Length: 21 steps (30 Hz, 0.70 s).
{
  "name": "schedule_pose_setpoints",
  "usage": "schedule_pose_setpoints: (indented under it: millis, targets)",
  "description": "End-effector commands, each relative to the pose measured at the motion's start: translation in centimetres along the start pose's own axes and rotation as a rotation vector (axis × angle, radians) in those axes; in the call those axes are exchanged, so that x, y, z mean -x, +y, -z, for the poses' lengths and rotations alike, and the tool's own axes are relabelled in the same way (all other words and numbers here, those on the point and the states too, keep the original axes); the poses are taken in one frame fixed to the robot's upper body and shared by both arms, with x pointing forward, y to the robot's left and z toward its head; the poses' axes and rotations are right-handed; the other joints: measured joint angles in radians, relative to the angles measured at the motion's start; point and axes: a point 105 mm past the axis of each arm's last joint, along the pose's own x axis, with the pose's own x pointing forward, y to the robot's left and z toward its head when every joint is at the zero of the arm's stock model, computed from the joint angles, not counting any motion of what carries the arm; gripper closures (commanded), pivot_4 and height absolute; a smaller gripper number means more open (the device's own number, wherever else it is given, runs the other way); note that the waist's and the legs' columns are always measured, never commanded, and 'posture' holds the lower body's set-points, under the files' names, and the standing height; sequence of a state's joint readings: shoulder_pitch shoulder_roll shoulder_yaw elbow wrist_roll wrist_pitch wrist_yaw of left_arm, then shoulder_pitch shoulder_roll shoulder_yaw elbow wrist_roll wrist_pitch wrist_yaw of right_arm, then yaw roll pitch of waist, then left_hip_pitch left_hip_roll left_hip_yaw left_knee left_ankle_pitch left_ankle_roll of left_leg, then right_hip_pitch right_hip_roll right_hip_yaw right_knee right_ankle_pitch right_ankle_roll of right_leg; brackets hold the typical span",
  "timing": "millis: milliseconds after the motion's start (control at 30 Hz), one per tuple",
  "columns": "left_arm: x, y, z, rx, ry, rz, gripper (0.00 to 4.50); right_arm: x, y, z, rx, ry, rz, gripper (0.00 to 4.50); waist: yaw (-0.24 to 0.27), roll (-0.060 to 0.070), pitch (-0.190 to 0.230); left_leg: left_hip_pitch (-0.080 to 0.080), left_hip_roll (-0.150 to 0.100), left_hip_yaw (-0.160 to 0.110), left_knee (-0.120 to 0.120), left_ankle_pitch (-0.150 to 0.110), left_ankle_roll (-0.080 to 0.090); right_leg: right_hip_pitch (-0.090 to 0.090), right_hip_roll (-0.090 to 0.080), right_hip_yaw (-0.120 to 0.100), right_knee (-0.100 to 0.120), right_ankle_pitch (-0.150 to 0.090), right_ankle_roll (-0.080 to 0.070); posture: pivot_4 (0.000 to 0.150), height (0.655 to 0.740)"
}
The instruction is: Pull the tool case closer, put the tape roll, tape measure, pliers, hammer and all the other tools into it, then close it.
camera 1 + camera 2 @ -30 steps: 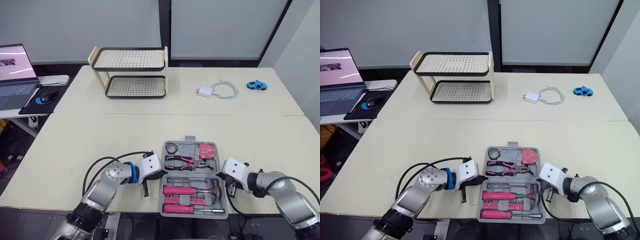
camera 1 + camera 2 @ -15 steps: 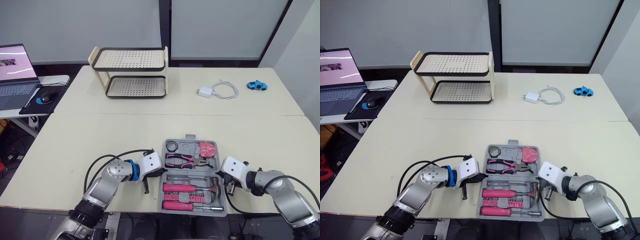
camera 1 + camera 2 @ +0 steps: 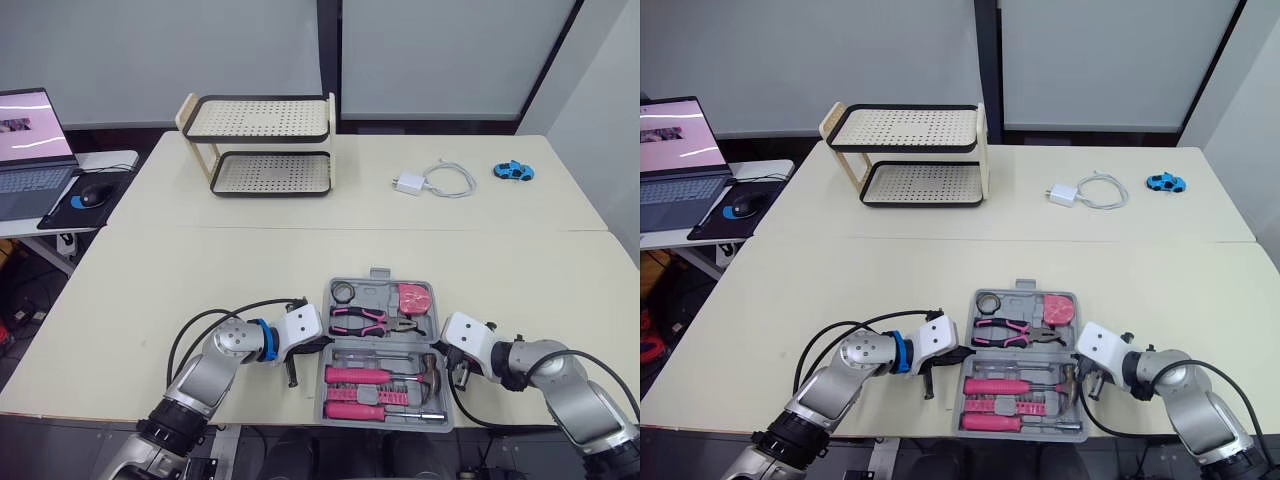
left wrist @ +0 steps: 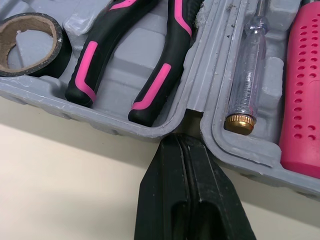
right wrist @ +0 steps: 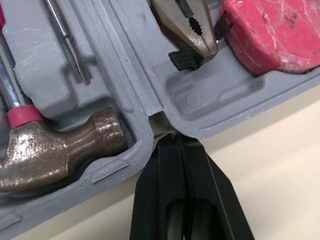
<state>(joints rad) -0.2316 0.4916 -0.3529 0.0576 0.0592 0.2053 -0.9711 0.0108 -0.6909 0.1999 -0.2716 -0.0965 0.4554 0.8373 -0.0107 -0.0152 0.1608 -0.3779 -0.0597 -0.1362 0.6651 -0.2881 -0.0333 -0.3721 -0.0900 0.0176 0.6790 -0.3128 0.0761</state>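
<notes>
The grey tool case [image 3: 381,279] lies open near the table's front edge. Its far half holds the black tape roll [image 3: 345,293], the pink-and-black pliers [image 3: 365,323] and the pink tape measure [image 3: 414,299]. Its near half holds the hammer [image 3: 432,371], a clear-handled screwdriver [image 4: 246,82] and pink-handled tools [image 3: 358,376]. My left gripper [image 4: 184,138] is shut, its tips pressed into the hinge notch on the case's left side. My right gripper [image 5: 175,136] is shut too, tips at the hinge notch on the right side, beside the hammer head [image 5: 60,152].
A two-tier perforated rack [image 3: 265,140] stands at the far left of the table. A white charger with cable [image 3: 430,181] and a blue toy car [image 3: 513,170] lie at the far right. A laptop [image 3: 30,150] and mouse [image 3: 94,193] sit on a side table to the left.
The case's near half has drawn in a little from the table's front edge. Both grippers have shifted slightly with it, still shut at the hinge.
</notes>
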Motion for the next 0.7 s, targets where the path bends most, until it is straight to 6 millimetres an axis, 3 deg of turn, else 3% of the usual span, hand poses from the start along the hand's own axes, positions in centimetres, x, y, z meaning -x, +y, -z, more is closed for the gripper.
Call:
schedule_pose_setpoints:
  millis: [33,433,700]
  targets:
    - [-0.7,-0.7,-1.3,-0.039,-0.046,0.028,4.5,-0.8,1.3,-2.8,0.045,-0.107,-0.061,4.48,0.0,0.0,0.0,0.0,0.0,0.0,0.0,0.0,0.0,0.0,0.0,0.0,0.0,0.0,0.0,0.15,0.74]
    - [-0.5,-0.6,-0.9,-0.026,-0.028,0.02,4.5,-0.5,0.8,-2.4,0.037,-0.078,-0.035,4.48,-0.001,0.0,0.0,0.0,0.0,0.0,0.0,0.0,0.0,0.0,0.0,0.0,0.0,0.0,0.0,0.15,0.74]
    - [0.6,0.0,0.1,0.03,0.008,-0.018,4.5,1.4,-0.5,-1.3,0.049,-0.002,0.056,4.48,-0.002,0.0,0.0,0.0,0.0,0.0,0.0,0.0,0.0,0.0,0.0,0.0,0.0,0.0,0.0,0.15,0.74]
